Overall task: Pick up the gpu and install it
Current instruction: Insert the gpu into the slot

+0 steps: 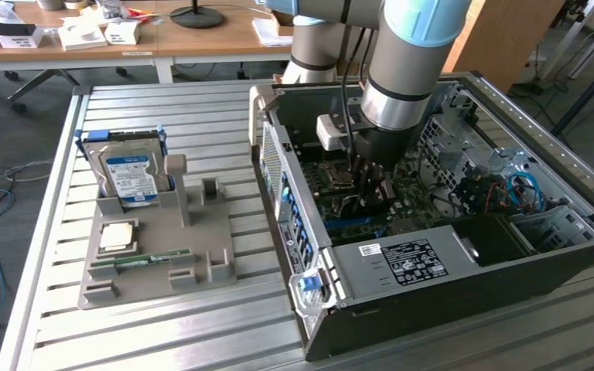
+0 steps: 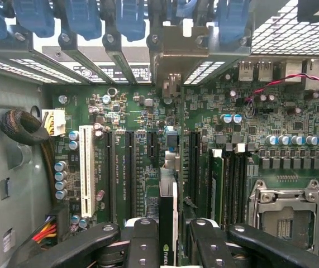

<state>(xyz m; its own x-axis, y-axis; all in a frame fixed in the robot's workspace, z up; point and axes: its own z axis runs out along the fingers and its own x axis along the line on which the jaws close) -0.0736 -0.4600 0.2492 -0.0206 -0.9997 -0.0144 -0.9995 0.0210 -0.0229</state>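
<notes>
Slatted table (image 1: 173, 325) carries the open computer case (image 1: 483, 309) on the exterior view's right and a grey parts fixture (image 1: 152, 270) on the exterior view's left. The fixture holds the hard drive (image 1: 132, 178) and the memory stick (image 1: 152, 257), well apart from the work. The arm (image 1: 411, 69) reaches straight down into the case, with the gripper (image 1: 367, 185) low over the motherboard (image 2: 148, 111). In the wrist view the jaws stand partly closed, clamped from both sides on the gpu (image 2: 167, 206). The card is seen edge-on as a thin dark blade with a pale strip along one side and a logo near the fingers (image 2: 142, 240). The gpu is therefore inside the case, in the grip, not on the fixture. Key relation: the card's long axis runs away from the jaws toward the row of blue latches (image 2: 131, 17) at the case's rear wall. That axis is parallel to the long black expansion slots (image 2: 131, 173), and the card lies between two of them. The card's lower edge hides the board directly beneath it, so it cannot be told whether a slot sits exactly under it, nor whether the edge is touching, partly in, or just above. Judgement: alignment along the slot direction looks good, and sideways offset and depth remain unconfirmed.
</notes>
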